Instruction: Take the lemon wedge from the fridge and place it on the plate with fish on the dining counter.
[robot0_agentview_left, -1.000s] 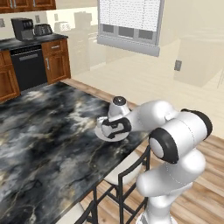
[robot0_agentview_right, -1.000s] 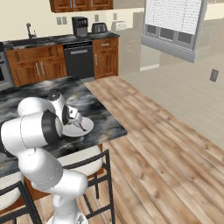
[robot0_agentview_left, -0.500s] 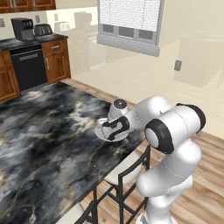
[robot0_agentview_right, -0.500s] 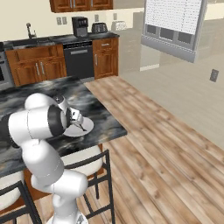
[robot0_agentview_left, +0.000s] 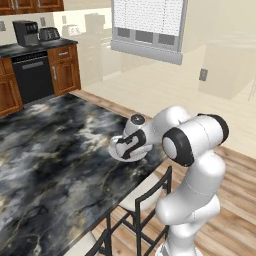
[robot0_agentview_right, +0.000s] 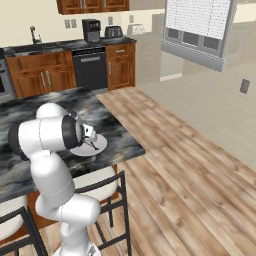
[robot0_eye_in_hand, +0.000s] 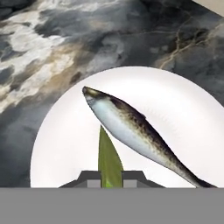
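Note:
The small white plate (robot0_eye_in_hand: 61, 144) lies near the corner of the black marble dining counter (robot0_agentview_left: 55, 160), with a speckled fish (robot0_eye_in_hand: 131, 131) across it. My gripper (robot0_eye_in_hand: 111, 177) hangs low over the plate's near side, shut on the lemon wedge (robot0_eye_in_hand: 108, 159), a thin yellowish-green sliver pointing toward the fish. From the base views the hand (robot0_agentview_left: 125, 149) covers most of the plate (robot0_agentview_left: 114, 152); on the other side the plate's rim (robot0_agentview_right: 99, 146) shows beside the gripper (robot0_agentview_right: 91, 144). The fridge is out of view.
Black-framed stools (robot0_agentview_left: 145, 192) stand under the counter's near edge. Brown wooden cabinets with a black dishwasher (robot0_agentview_left: 32, 75) line the back wall. Open wooden floor (robot0_agentview_right: 190, 165) stretches to the right of the counter.
The arm's elbow has swung in toward the counter while the hand stayed over the plate, still gripping the wedge.

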